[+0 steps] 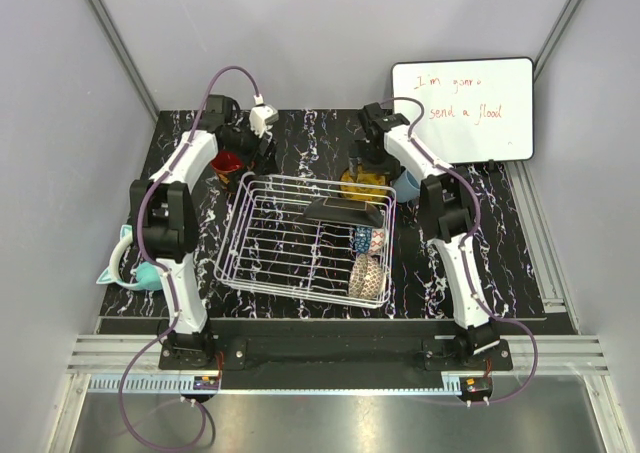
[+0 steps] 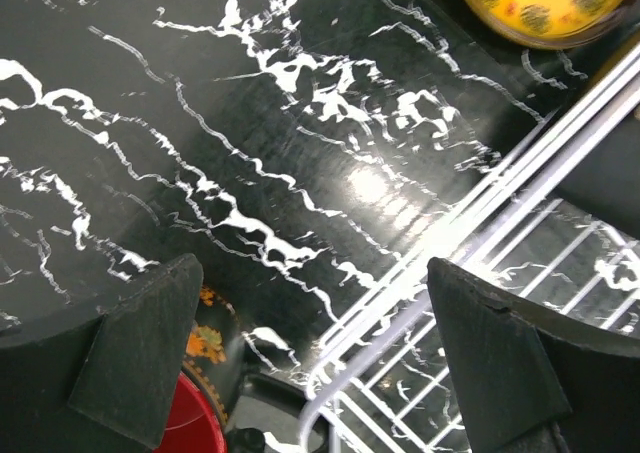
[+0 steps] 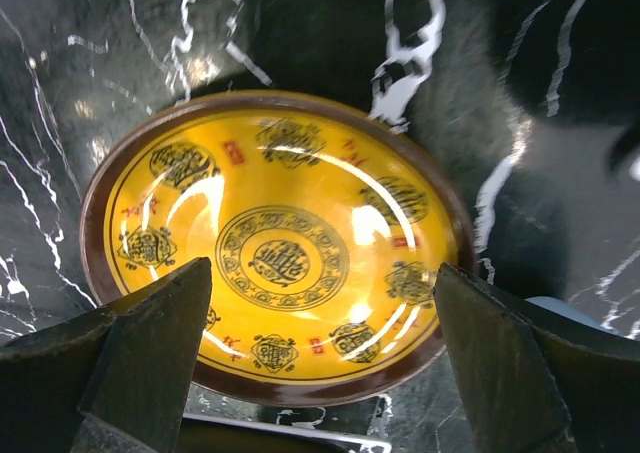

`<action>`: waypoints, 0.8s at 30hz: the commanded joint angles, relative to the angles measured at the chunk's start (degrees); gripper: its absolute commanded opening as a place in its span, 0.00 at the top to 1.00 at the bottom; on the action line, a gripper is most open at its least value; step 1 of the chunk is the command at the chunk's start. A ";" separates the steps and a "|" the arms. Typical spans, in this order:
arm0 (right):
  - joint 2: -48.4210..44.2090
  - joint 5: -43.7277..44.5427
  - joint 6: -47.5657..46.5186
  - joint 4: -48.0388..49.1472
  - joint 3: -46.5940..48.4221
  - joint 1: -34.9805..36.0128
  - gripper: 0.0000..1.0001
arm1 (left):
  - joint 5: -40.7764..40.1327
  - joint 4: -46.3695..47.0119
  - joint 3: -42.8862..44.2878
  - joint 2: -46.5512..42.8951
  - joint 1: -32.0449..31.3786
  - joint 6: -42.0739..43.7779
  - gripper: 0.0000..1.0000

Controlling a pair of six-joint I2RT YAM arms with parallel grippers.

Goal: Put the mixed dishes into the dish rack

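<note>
Both wide, holding nothing. Right hand [image 3: 320, 313] nearer: yellow patterned plate [image 3: 272, 245] straight below, centred between its fingers [image 3: 150, 353], upper centre of frame; left hand [image 2: 312, 293] by red mug [image 1: 226, 165].

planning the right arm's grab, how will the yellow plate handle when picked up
The yellow plate looks glazed, with bright glare, so probably stiff and slippery. It lies flat on the table with a low rim, so the open right tool may struggle to get under it. Likely breakable if dropped.
</note>
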 commanded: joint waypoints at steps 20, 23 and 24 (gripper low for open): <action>-1.68 -3.07 -1.50 -0.29 3.97 -3.17 0.00 | -1.64 -0.63 -6.87 -6.16 0.07 3.45 0.01; -2.55 -2.10 -1.85 -0.12 1.07 -3.34 0.00 | -1.20 -0.63 -6.26 -6.17 0.07 3.28 0.01; -2.73 -2.10 -1.85 0.06 -0.50 -3.43 0.00 | -1.20 -0.63 -5.99 -6.34 0.07 3.19 0.01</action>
